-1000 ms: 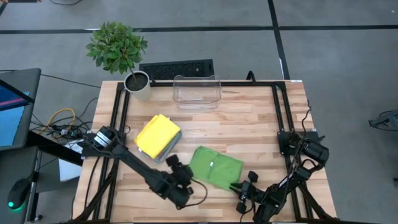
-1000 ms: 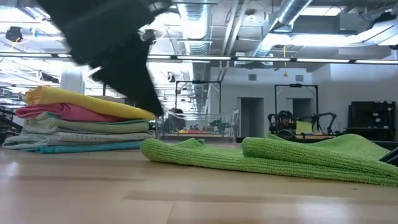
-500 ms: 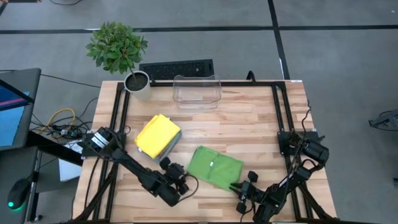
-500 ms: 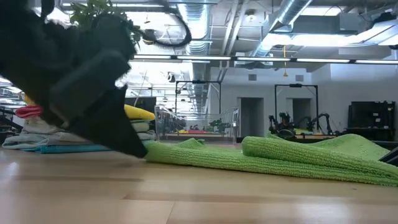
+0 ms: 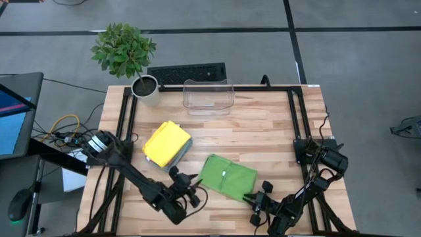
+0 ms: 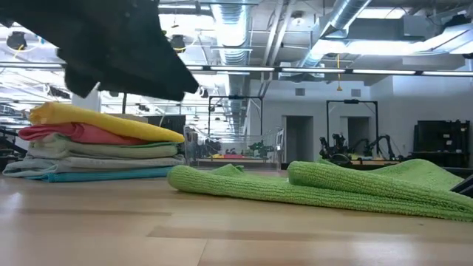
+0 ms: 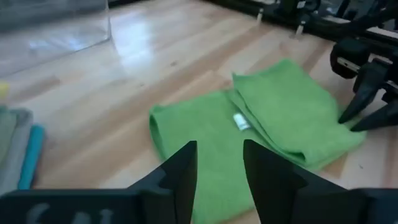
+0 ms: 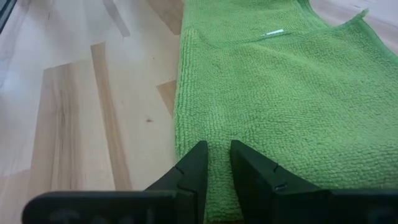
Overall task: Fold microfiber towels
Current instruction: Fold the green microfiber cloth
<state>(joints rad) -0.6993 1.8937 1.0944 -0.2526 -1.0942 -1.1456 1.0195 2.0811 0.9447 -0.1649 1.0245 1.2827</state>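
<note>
Now, from above, you are folding the green towel (image 5: 227,177) lying near the table's front edge, beside the stack of folded towels (image 5: 167,144). Your left gripper (image 5: 191,192) is hanging just beside its corner. Down low, the towel is lying half folded. Your left wrist is showing fingers apart, holding nothing. Your right gripper (image 8: 214,163) is part open at the towel's edge. Next, probably grab the free corner.

Robotics lab: exposed ceiling ducts (image 6: 347,22), distant robot rigs (image 6: 355,144).
</note>
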